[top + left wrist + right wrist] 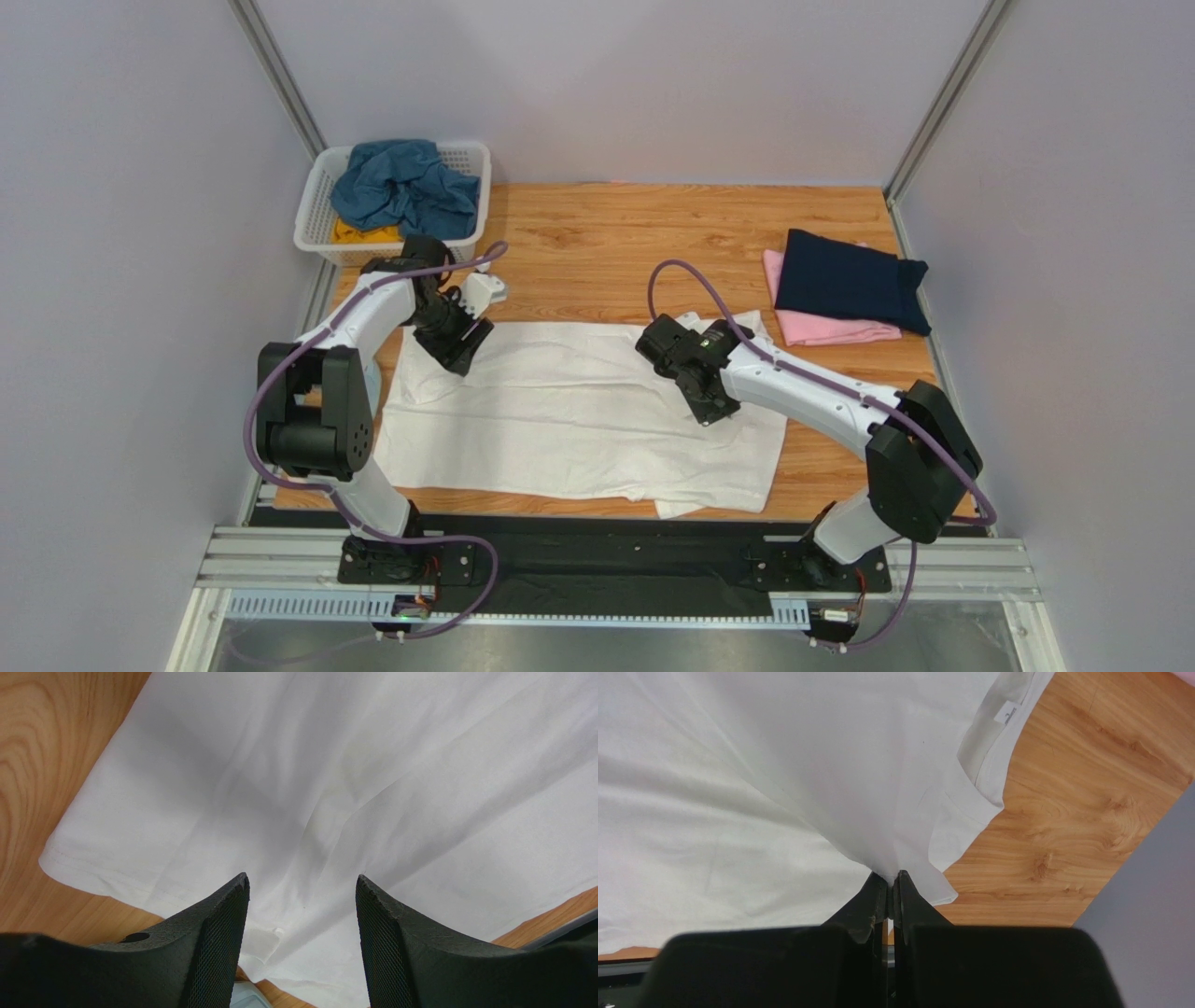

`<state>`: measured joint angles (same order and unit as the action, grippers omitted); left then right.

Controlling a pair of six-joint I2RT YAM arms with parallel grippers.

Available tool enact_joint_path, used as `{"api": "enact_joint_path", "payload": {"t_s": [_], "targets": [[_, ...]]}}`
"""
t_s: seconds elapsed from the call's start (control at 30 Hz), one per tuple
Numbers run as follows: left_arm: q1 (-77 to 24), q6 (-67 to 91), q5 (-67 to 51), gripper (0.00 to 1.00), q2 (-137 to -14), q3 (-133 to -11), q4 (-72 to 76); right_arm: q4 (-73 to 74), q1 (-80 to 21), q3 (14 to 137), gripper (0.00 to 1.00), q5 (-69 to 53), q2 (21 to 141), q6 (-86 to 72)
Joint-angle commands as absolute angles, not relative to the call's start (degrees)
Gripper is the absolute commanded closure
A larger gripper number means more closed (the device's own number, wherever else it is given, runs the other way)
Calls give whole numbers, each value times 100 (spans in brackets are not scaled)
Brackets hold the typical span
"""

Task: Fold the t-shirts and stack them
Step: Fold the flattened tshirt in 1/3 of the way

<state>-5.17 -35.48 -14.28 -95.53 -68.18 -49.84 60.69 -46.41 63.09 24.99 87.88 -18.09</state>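
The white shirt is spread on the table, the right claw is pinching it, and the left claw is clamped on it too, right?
Not quite: the left gripper is open, fingers apart over the white t-shirt, as the left wrist view shows. The shirt does lie spread on the table, and the right gripper is shut on it.

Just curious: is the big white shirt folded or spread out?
Spread out: the white shirt lies flat and wide on the table, the right tool pinching cloth near its collar.
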Motion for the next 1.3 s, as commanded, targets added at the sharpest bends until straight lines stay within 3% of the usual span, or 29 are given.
{"api": "enact_joint_path", "payload": {"t_s": [0.0,0.4,0.87,1.0,1.1,1.27], "targets": [[-519,-3612,-1512,36,-9510,-6926,-4913,6653,-4632,6565,100,2768,8438,-2215],[-519,-3612,-1591,36,-9492,-6856,-4904,6934,-4693,6495,100,2777,8200,-2478],[-519,-3621,-1582,36,-9387,-6847,-4913,6916,-4869,6275,92,1573,8947,-2786],[-519,-3656,-1547,36,-9334,-6820,-4913,7040,-4887,6363,68,1670,9193,-2786],[-519,-3709,-1486,36,-9281,-6820,-4913,7250,-4896,6600,57,2012,9255,-2742],[-519,-3744,-1433,35,-9264,-6873,-4913,7410,-4370,7889,55,2513,8878,-2506]]}}
